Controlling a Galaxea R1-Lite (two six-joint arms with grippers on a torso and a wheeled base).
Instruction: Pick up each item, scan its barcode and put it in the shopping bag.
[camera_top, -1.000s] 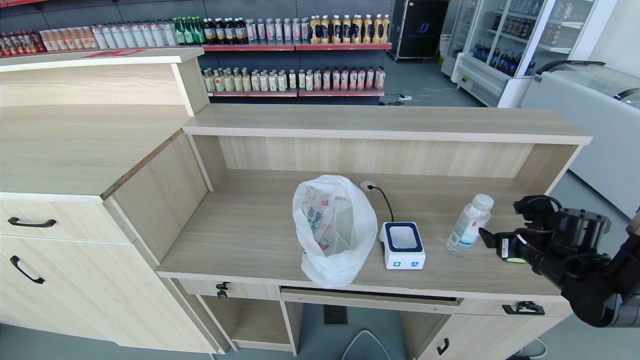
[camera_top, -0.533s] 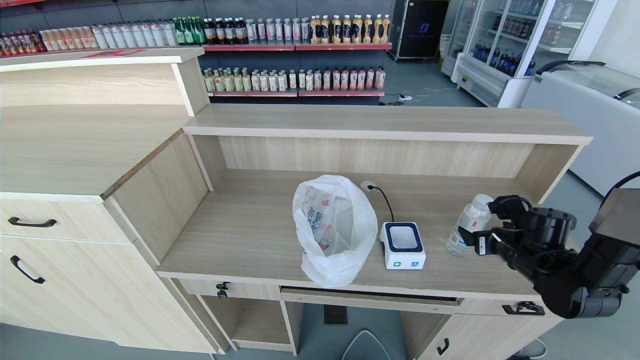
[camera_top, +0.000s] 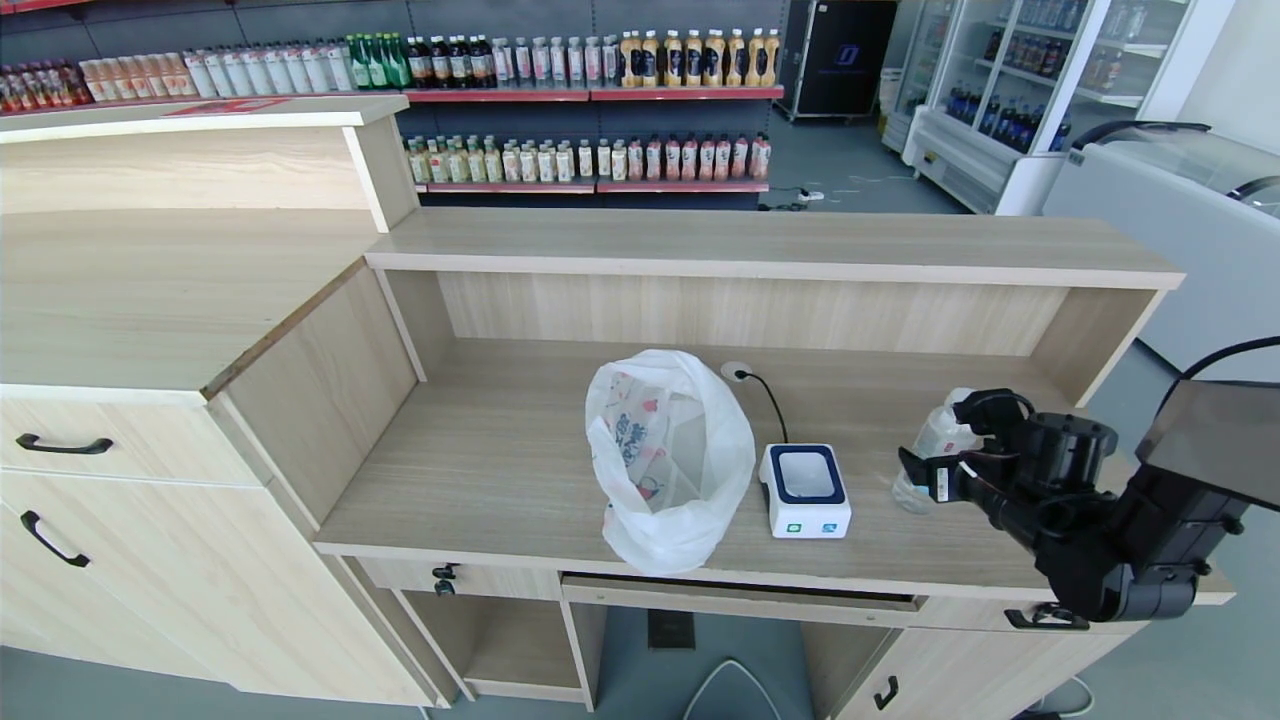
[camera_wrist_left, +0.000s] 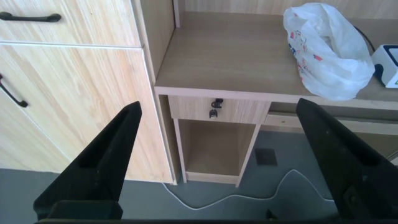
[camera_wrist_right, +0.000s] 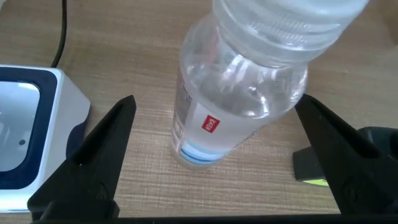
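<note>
One clear plastic bottle (camera_top: 928, 440): white cap, clear liquid, a label with a small red patch and a blue band low down. It stands upright on the counter (camera_top: 500, 460), to the robot's right of the scanner (camera_top: 805, 490), near it but apart.

We count one bottle, one scanner and one bag (camera_top: 670, 460) (plus two grippers).

The scanner is a white box with a dark blue frame round its window. One black cable (camera_top: 770, 400) runs from behind it to a hole in the counter.

The bag is white plastic with red and blue print. It sits just beside the scanner on the robot's left, mouth open and facing up. We can't tell if anything lies inside.

The right gripper (camera_wrist_right: 216, 106) is to the right of the scanner, at bottle height. Its fingers are spread wide on either side of the bottle with a gap on both sides, so it grips nothing.

The left gripper (camera_wrist_left: 219, 104) hangs well away from the scanner, out past the bag and low before the counter front. Its fingers are spread apart and hold nothing.
</note>
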